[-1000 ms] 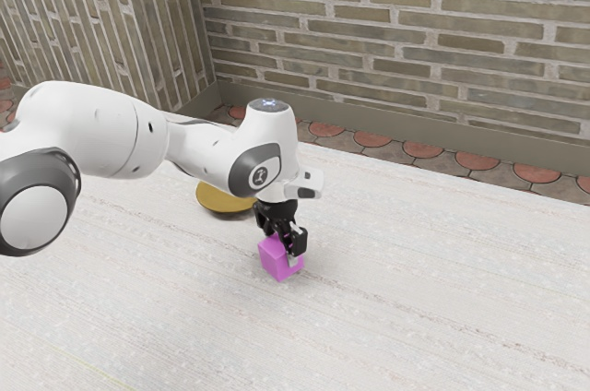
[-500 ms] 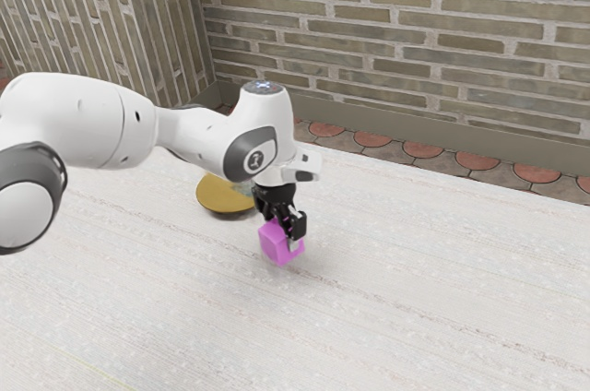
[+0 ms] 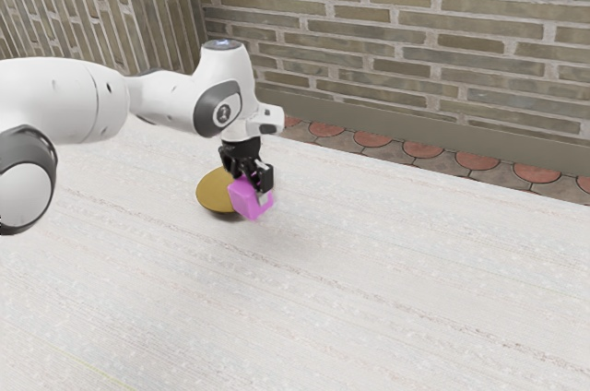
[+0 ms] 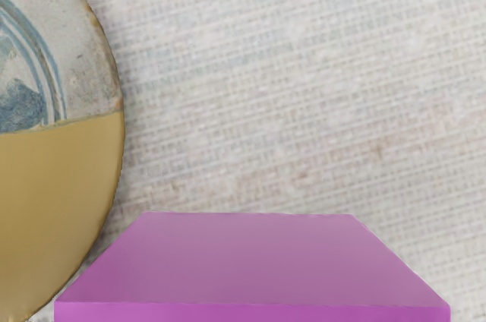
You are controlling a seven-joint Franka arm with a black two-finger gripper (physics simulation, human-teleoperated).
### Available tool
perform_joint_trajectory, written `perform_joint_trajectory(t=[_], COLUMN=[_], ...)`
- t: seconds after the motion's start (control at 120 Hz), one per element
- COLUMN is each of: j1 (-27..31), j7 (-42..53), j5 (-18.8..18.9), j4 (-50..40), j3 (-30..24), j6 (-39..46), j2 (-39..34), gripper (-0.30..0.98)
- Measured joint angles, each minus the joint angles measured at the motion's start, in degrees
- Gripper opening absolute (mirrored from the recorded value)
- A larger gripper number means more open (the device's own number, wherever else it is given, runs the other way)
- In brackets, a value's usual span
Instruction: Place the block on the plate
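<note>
your black two-finger gripper [image 3: 252, 192] has its fingers clasped around the magenta block [image 3: 245, 201], one on each side of it. you have the block raised over the tabletop [image 3: 369, 271], right by the rim of the round plate [image 3: 212, 193]. in the exterior view it overlaps the plate's edge, toward that view's right and lower side, and only the left part of the plate lies uncovered beyond it. your wrist view has the block's near corner crossing the plate's rim, with the bulk of the block out past the plate. the block isn't set down on the plate.

the plate lies flat on the pale, streaked tabletop; you can see it is part ochre yellow, part greyish with blue markings. your white arm [image 3: 171, 99] comes in from the exterior view's left and reaches above the plate. farther back than the plate, you have reddish rounded floor tiles [image 3: 373, 139] and a brick wall [image 3: 396, 22].
</note>
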Motion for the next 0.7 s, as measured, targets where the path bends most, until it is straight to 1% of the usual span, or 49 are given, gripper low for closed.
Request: perform_joint_trajectory(t=[0.108, 0.192, 0.333, 0.492, 0.7], j1=[3.55, 7.6, 11.34, 13.35, 16.99], j7=[0.8, 1.38, 2.43, 3.69, 5.44], j5=[0.96, 2.59, 5.45, 8.93, 13.75], j4=[1.66, 3.59, 6.92, 11.97, 15.64], j3=[-1.9, -5.28, -8.55, -10.09, -14.09], j6=[-1.09, -1.81, -2.98, -5.11, -7.31], j2=[0.9, 2.25, 4.7, 7.88, 10.99], gripper=[0.38, 0.38, 0.38, 0.38, 0.38])
